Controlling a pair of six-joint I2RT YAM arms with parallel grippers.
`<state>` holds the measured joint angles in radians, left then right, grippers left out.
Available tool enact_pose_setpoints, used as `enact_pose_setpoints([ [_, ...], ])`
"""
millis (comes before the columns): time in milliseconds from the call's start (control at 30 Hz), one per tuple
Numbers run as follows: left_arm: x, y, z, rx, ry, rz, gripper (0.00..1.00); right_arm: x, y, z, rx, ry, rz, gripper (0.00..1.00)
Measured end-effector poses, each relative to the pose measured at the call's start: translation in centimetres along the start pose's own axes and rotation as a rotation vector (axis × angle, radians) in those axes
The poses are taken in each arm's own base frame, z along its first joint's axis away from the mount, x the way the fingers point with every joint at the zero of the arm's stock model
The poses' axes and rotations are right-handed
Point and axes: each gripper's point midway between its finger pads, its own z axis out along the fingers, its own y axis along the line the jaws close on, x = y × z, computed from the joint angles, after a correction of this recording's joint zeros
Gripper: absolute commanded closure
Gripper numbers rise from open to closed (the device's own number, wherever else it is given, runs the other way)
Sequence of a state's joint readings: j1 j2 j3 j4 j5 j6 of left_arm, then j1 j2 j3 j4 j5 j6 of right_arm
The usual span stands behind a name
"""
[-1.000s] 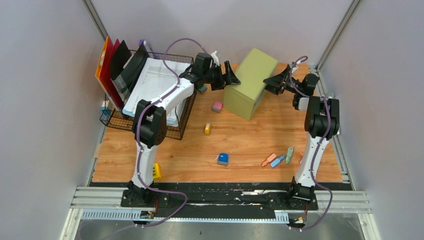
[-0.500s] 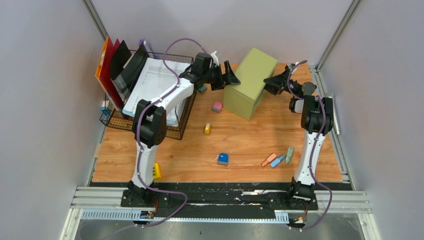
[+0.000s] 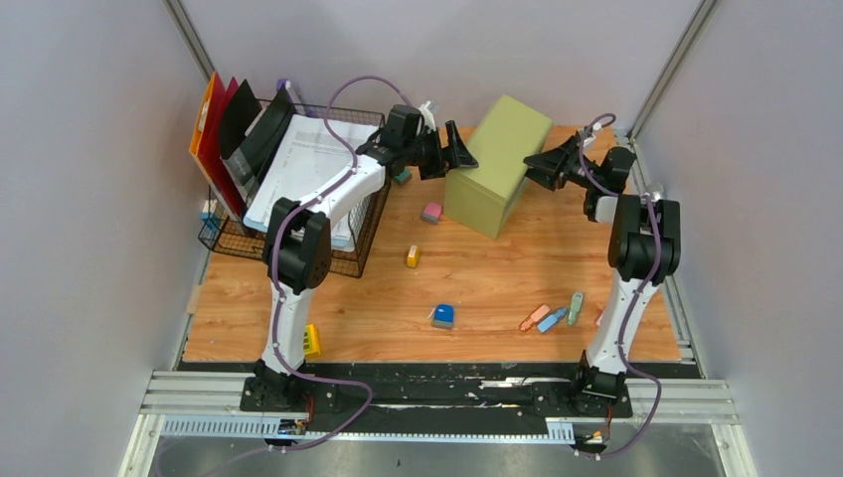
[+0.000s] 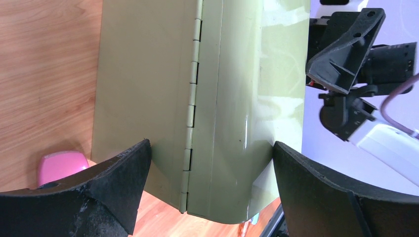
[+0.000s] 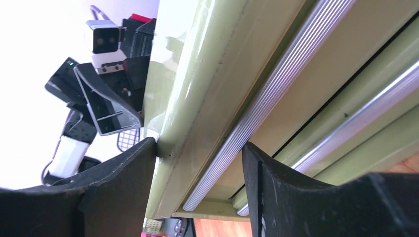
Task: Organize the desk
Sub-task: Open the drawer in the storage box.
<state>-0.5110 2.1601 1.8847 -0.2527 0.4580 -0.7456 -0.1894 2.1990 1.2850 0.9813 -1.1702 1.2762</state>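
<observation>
Desk [image 3: 477, 278] planks of orange-brown wood grain fill the middle of the scene, with the metal rail [image 3: 437, 390] along the near edge. At the far side, right of centre, a green drawer cabinet [image 3: 497, 164] stands on the wood. The left gripper [image 3: 463, 146] meets the cabinet's left side with its jaws spread wide, one finger on either side of the hinged edge; whether the pads press on it I cannot tell. The right gripper [image 3: 535, 169] is at the cabinet's right side, jaws drawn in to a middling gap and clamped over the corner with the ribbed silver strip. A pink block [image 3: 431, 212] lies just left of the cabinet, with a yellow block [image 3: 413, 256] and a blue one [image 3: 443, 316] nearer. A wire basket [image 3: 363, 248] of papers sits at the far left.
</observation>
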Motion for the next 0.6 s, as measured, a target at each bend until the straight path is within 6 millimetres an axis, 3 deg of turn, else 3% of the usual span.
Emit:
enact_pose_setpoints([
  [133,0.0,0.0,0.0,-0.003,0.000,-0.001,0.04,-0.2,0.1,-0.3,0.084,-0.012,-0.029,1.00],
  [167,0.0,0.0,0.0,-0.003,0.000,-0.001,0.04,-0.2,0.1,-0.4,0.096,-0.013,-0.035,0.93],
  [267,0.0,0.0,0.0,-0.004,0.000,-0.001,0.04,-0.7,0.5,-0.6,0.120,-0.024,-0.093,0.57],
  [300,0.0,0.0,0.0,-0.004,0.000,-0.001,0.04,-1.0,0.7,-0.6,0.123,-0.028,-0.112,0.50],
  [433,0.0,0.0,0.0,-0.004,0.000,-0.001,0.04,-1.5,0.7,-0.7,0.129,-0.038,-0.136,0.39],
  [600,0.0,0.0,0.0,-0.004,0.000,-0.001,0.04,-2.5,-0.4,-0.2,0.140,-0.052,-0.143,0.33],
])
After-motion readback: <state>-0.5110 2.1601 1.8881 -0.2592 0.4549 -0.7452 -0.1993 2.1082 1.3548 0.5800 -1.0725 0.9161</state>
